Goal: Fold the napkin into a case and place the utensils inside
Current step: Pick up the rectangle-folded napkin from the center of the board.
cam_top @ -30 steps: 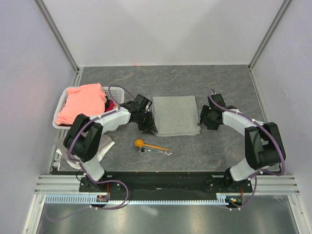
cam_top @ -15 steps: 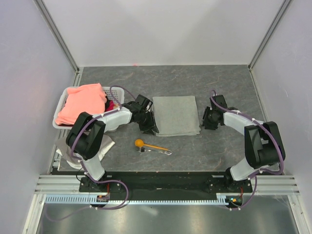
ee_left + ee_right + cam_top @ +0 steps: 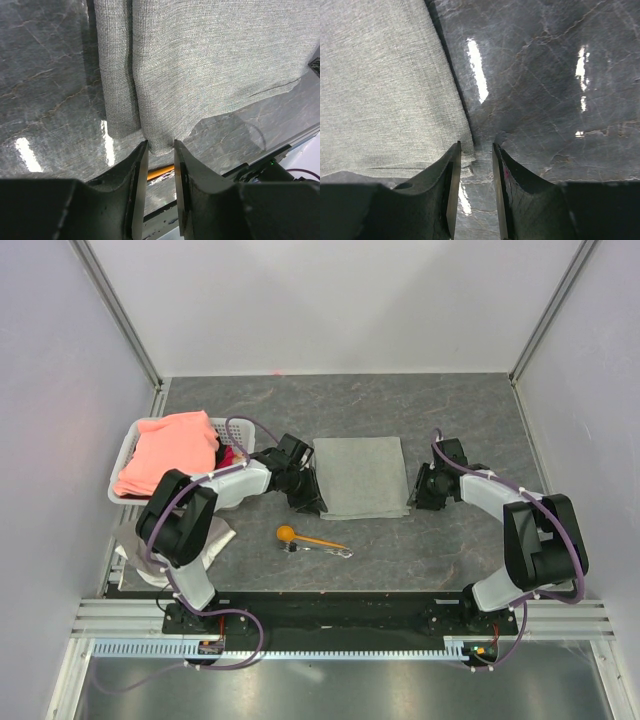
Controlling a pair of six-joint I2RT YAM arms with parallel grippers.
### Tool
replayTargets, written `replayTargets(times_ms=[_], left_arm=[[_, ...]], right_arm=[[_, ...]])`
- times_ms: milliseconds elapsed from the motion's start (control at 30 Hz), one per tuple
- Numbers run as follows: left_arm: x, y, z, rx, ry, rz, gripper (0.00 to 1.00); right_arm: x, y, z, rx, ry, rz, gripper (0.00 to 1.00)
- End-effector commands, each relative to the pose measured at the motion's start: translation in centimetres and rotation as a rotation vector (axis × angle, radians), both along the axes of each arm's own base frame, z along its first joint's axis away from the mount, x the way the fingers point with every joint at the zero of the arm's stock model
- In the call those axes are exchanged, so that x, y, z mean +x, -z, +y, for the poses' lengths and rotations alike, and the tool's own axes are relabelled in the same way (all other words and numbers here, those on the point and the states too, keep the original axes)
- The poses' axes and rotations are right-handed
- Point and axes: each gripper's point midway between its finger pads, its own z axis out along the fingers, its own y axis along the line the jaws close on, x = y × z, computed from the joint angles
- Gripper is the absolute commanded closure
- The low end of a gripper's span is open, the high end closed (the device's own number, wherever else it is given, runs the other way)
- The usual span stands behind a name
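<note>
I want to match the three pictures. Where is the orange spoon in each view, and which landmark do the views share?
Top external: the orange spoon lies just below the napkin in the picture, left of centre.
Left wrist: only an orange sliver of it, bottom centre, below the napkin's corner.
Right wrist: not in it.
Shared landmark: the grey napkin, in all three views.

A: Spoon (image 3: 161,172), left wrist view?
B: Orange sliver showed; rest hidden behind left gripper (image 3: 159,150).
A: Napkin (image 3: 210,60)?
B: Was cut off at top edge.
A: Fork (image 3: 342,553), overhead?
B: Tines were too small to tell.
</note>
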Motion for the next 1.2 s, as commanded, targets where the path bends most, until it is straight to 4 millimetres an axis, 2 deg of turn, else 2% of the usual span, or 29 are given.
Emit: replayTargets(times_ms=[0,133,267,633,900,1033,1167], left_arm=[[0.4,-0.4,-1.0,-0.042,-0.008,-0.003,0.66],[0.3,-0.3,-0.9,-0.040,-0.007,-0.004,0.73],[0.3,-0.1,-0.7,-0.030,-0.009,-0.006,0.80],[-0.3,0.2,0.0,-0.012,-0.005,-0.013,0.93],[-0.7,0.1,0.5,-0.004,-0.007,-0.024,0.96],[-0.8,0.2,0.6,-0.004,-0.005,-0.024,0.96],[-1.0,0.1,0.8,-0.010,-0.001,-0.034,0.92]], right_arm=[[0.0,-0.5,1.0,0.047,-0.028,-0.015,0.61],[0.0,-0.7,1.1,0.057,-0.028,-0.021,0.62],[-0.1,-0.8,1.1,0.057,-0.033,-0.023,0.76],[-0.7,-2.1,0.7,0.039,-0.045,-0.036,1.00],[-2.4,-2.6,0.9,0.061,-0.063,-0.025,1.00],[-3.4,-1.1,0.5,0.042,-0.060,0.010,1.00],[-3.6,-0.1,0.4,0.033,-0.061,0.027,1.00]])
